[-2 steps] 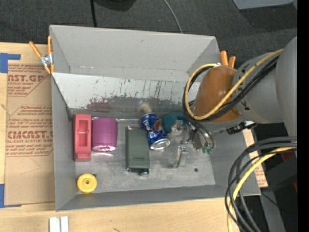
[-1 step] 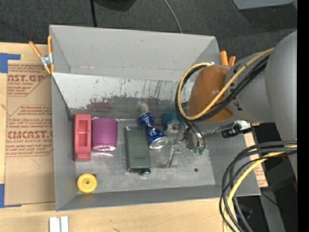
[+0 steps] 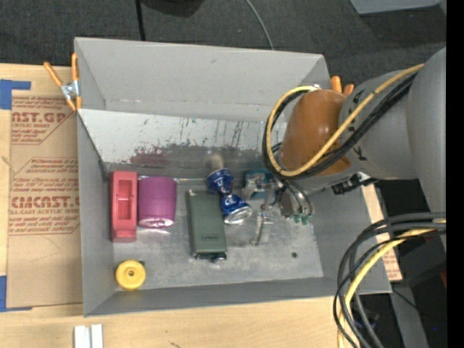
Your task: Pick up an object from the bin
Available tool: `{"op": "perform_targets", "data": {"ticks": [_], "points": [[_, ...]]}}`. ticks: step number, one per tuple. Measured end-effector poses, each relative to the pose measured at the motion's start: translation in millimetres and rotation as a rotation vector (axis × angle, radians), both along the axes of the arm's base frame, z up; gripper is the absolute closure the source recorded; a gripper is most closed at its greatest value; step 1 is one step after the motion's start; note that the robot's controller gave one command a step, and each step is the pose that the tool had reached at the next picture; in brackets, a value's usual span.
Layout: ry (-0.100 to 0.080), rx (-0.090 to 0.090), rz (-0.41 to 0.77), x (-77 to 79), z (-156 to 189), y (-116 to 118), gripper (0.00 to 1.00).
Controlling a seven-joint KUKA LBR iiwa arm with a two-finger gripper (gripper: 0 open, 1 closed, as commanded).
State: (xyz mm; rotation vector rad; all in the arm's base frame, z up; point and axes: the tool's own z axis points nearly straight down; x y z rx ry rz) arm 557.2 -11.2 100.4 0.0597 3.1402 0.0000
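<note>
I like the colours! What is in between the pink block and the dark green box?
In the camera view, a purple cylinder lies between the pink block and the dark green box, close beside the block.

The arm [image 3: 406, 129] reaches leftward, its gripper [image 3: 265, 227] apparently pointing straight down.

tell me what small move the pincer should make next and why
Probably nudge the pincer toward the view's left, over the blue dumbbell-shaped thing. The pincer hangs beside that piece, above a bare part of the bin, and the dark green box lies just beyond.
</note>
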Motion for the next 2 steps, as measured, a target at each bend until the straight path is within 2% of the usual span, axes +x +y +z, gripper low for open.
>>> {"op": "perform_targets", "data": {"ticks": [1, 2], "points": [[0.008, 0.001, -0.138, -0.7, -20.2, 11.0, 0.0], [0.004, -0.002, -0.136, 25.9, -28.5, 23.9, 1.0]]}}
